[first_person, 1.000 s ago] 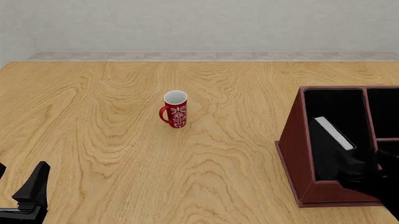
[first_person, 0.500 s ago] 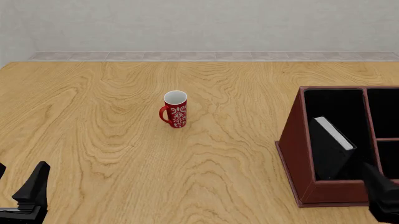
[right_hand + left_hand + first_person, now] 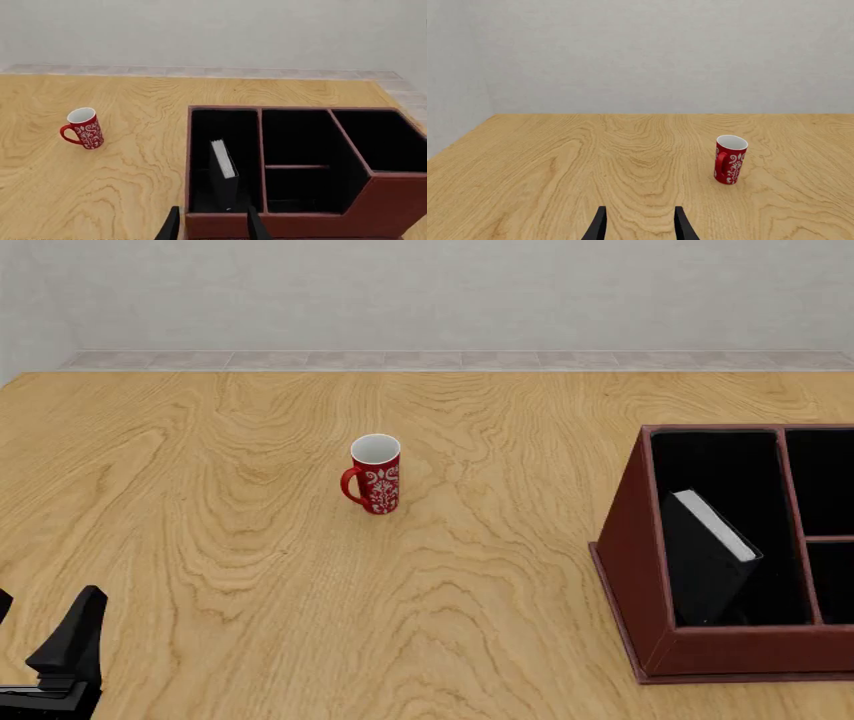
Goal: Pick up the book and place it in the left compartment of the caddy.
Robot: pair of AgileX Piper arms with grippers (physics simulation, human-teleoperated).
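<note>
Both grippers, left [image 3: 640, 227] and right [image 3: 212, 222], show parted, empty fingers; the book [image 3: 714, 558] stands tilted in the left compartment [image 3: 721, 495] of the caddy [image 3: 638, 570], lower right of the front view; we judge it rigid, fairly heavy and smooth-covered, best pinched across its covers near the top edge

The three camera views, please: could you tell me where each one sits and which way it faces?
Front view: fixed above the arms' side, looking forward and down at the mug and caddy; left pincer shows.
Left wrist view: low behind the left pincer, facing mug and wall.
Right wrist view: raised behind the right pincer, overlooking caddy and book.
All share the mug.
</note>
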